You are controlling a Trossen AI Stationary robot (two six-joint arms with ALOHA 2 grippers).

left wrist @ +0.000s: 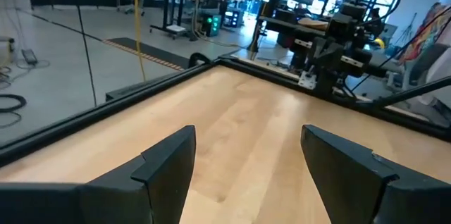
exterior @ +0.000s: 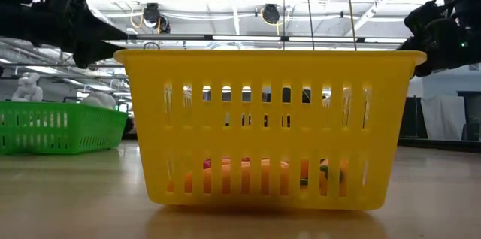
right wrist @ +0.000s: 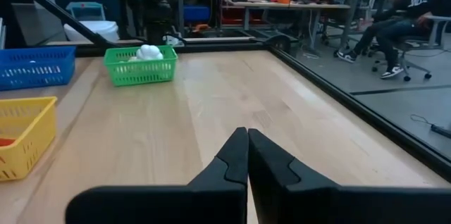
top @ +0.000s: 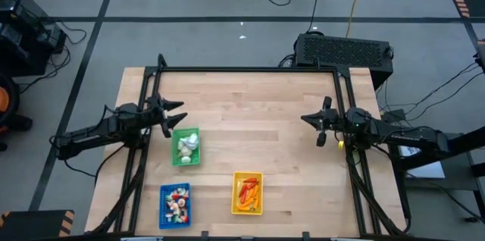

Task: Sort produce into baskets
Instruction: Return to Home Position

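Three baskets stand on the wooden table. The green basket (top: 186, 147) holds white bulbs (right wrist: 146, 53). Near the front edge, the blue basket (top: 175, 205) holds small red-and-white pieces. The yellow basket (top: 247, 193) holds orange and red produce (exterior: 248, 173). My left gripper (top: 176, 116) hangs open above the table at its left side, just beyond the green basket, with nothing between its fingers (left wrist: 169, 164). My right gripper (top: 312, 123) is shut and empty at the table's right side, also off the table top.
A black metal frame (top: 250, 69) runs along the table's far edge and down both sides. Bare wood lies across the table's middle and far half. A black box (top: 342, 50) stands behind the far edge. A person sits in the room beyond (right wrist: 394, 13).
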